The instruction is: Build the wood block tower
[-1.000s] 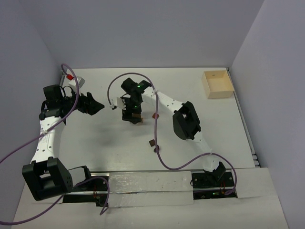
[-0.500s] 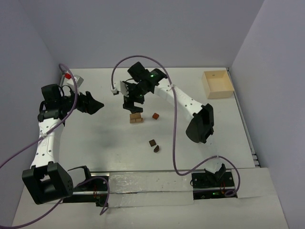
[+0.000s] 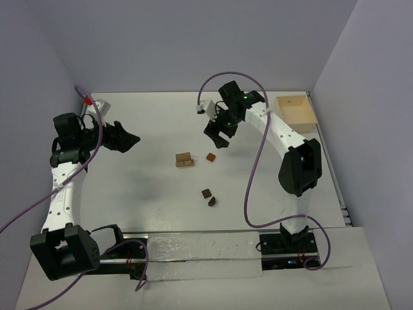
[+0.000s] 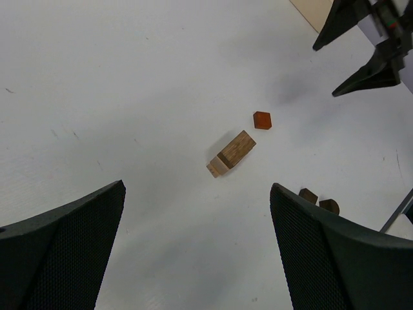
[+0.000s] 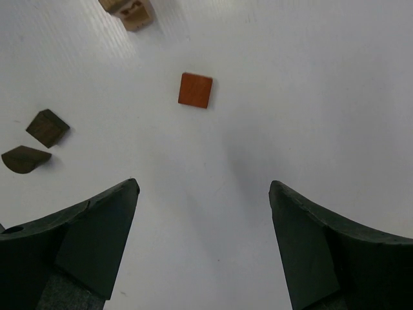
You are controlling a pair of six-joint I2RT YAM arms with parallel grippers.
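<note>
A small cluster of wood blocks (image 3: 184, 159), light tan and mid brown, rests on the white table; it also shows in the left wrist view (image 4: 231, 154) and at the top edge of the right wrist view (image 5: 129, 10). A reddish-brown cube (image 3: 210, 157) (image 5: 195, 90) lies just right of it. Two dark brown pieces (image 3: 206, 193) (image 3: 211, 201) sit nearer the arms. My right gripper (image 3: 218, 137) (image 5: 203, 184) hangs open above the table, behind and right of the cube, holding nothing. My left gripper (image 3: 131, 139) (image 4: 197, 187) stands open far to the left, pointing toward the blocks.
A pale square wooden box (image 3: 295, 113) with raised walls sits at the back right corner. A small grey camera with a red cable plug sits on my left wrist. Purple cables loop over both arms. Grey walls close the table on three sides.
My right gripper has lifted off the tan-and-brown cluster and swung back and to the right, leaving the blocks on the table. The left arm has hardly moved.
</note>
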